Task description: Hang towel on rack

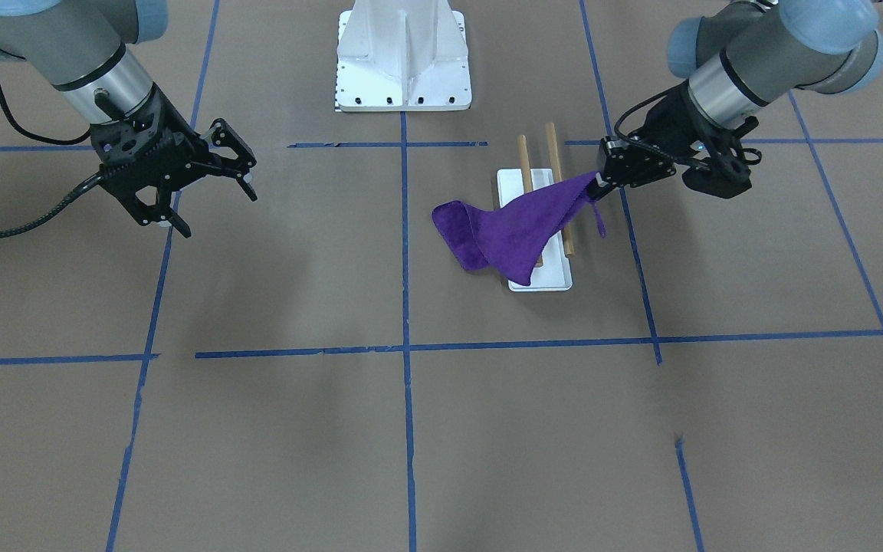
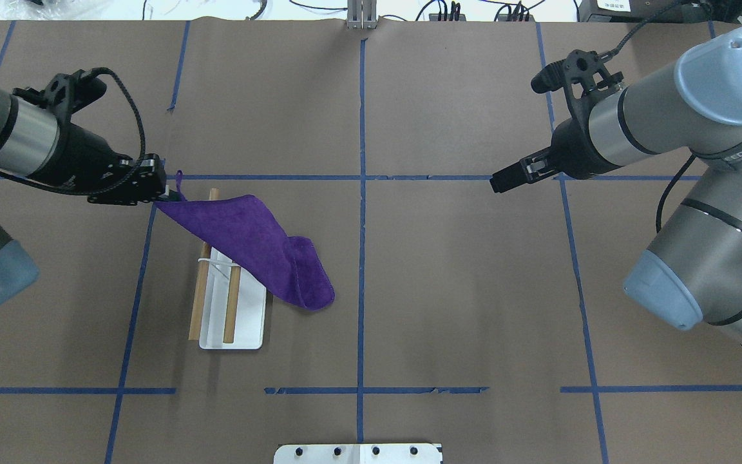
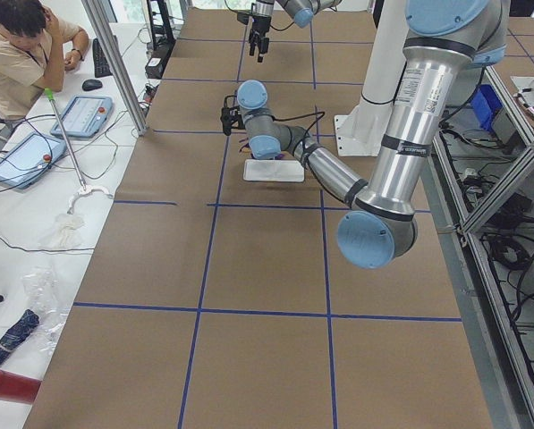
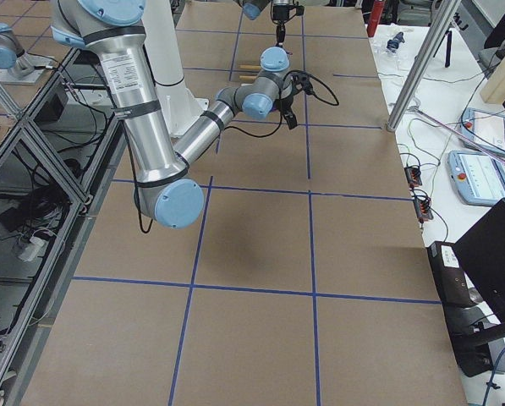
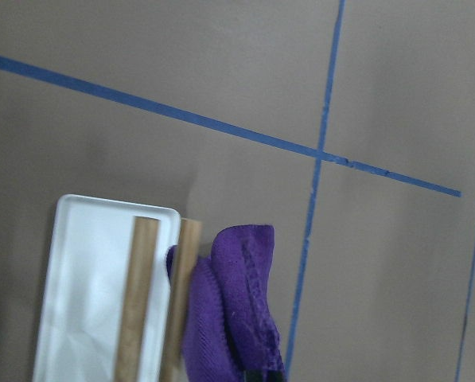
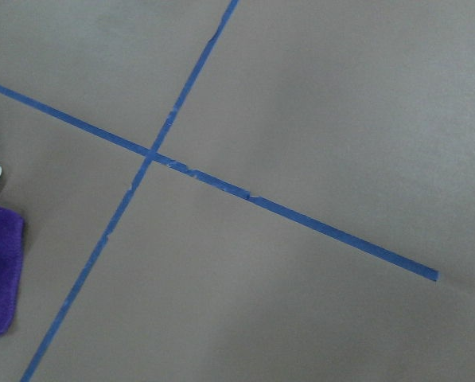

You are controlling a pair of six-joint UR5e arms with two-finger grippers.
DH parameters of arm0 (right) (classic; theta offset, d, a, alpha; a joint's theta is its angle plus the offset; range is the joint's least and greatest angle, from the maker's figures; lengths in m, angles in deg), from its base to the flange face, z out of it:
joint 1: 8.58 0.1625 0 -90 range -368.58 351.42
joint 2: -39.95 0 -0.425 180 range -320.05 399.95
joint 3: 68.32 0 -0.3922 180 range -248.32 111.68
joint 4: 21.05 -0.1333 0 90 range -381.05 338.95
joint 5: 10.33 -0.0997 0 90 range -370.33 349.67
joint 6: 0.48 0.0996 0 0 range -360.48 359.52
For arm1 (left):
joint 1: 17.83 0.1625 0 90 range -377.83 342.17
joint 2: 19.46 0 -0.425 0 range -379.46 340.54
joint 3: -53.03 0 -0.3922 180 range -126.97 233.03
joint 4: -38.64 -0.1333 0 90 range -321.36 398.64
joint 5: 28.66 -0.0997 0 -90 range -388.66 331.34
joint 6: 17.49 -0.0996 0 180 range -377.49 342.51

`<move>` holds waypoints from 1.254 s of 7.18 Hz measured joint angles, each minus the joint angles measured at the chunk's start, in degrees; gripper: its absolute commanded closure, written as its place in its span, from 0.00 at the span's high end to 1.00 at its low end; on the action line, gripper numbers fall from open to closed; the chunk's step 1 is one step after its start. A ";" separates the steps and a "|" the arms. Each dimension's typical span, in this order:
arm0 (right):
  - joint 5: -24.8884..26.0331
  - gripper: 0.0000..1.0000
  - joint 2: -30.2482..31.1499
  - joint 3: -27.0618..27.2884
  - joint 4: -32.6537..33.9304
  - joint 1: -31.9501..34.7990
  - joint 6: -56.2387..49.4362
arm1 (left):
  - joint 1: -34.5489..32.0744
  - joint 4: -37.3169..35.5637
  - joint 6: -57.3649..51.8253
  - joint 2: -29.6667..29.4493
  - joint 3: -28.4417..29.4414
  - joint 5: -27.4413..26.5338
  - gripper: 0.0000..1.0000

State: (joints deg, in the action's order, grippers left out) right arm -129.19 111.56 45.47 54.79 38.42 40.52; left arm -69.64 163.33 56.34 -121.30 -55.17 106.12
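Observation:
A purple towel (image 2: 255, 241) hangs from my left gripper (image 2: 163, 193), which is shut on one corner. The towel slopes down across the rack (image 2: 216, 303) and its low end lies on the table to the rack's right. The rack has two brown wooden rods (image 1: 556, 165) on a flat white base (image 1: 545, 277). The towel (image 1: 522, 230) drapes over the rods' middle in the front-facing view. The left wrist view shows the rods (image 5: 138, 302) and towel (image 5: 237, 310) below. My right gripper (image 1: 208, 184) is open and empty, held above the table far from the rack.
A large white bolted pedestal (image 1: 403, 57) stands at the robot's side of the table. Blue tape lines (image 2: 362, 193) cross the brown table. An operator (image 3: 25, 45) sits at a side desk with tablets.

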 measured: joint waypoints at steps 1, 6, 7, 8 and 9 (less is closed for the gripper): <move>-0.09 1.00 0.93 -0.63 0.01 0.64 0.84 | -1.65 0.62 -4.58 3.15 -0.03 0.17 0.00; -0.13 1.00 2.64 -1.11 0.01 1.70 1.58 | -3.56 2.41 -9.68 8.13 0.83 1.28 0.00; -0.13 1.00 2.97 -1.11 0.01 1.85 1.62 | -3.60 2.41 -10.56 8.30 1.39 1.21 0.09; -0.28 1.00 3.48 -1.11 0.02 2.25 1.63 | -3.62 2.42 -10.99 8.37 2.22 1.10 0.86; -0.67 1.00 3.98 -1.11 0.02 2.80 1.61 | -3.64 2.46 -11.14 8.39 3.12 0.87 1.00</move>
State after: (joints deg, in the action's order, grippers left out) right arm -129.87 115.55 44.35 54.80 41.22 42.13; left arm -73.28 165.79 45.19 -112.91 -52.05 106.99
